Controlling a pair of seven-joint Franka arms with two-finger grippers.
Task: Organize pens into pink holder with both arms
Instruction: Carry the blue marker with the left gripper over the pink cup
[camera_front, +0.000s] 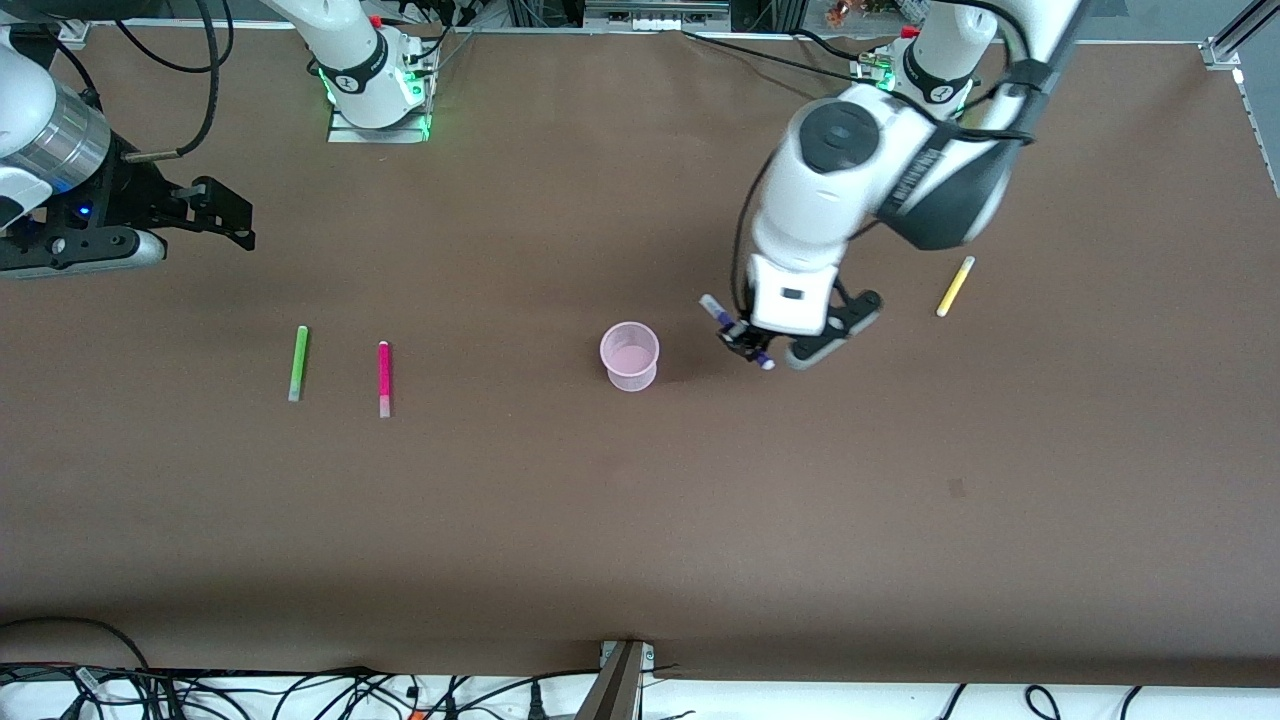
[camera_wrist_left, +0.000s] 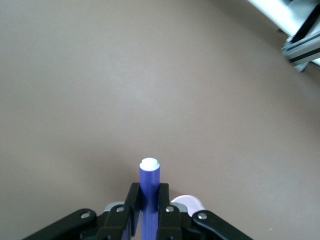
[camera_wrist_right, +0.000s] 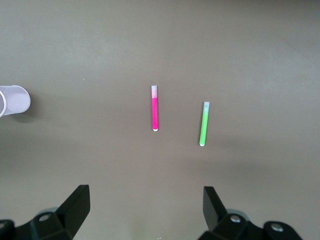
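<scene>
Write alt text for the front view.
The left gripper holds the purple pen above the table beside the pink holder. Green, magenta and yellow pens lie on the table; the right gripper waits open.

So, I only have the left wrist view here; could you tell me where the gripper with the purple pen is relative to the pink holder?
Observer: The left gripper, shut on the purple pen, is in the air beside the pink holder, toward the left arm's end of the table, not over its mouth.
Operator: Thank you. Is anything in the holder yet?
Observer: It looks empty from the front view.
Operator: And where are the other pens?
Observer: The yellow pen lies toward the left arm's end; the magenta pen and green pen lie toward the right arm's end.
Operator: What is the right arm doing?
Observer: It waits; the right gripper is open.
</scene>
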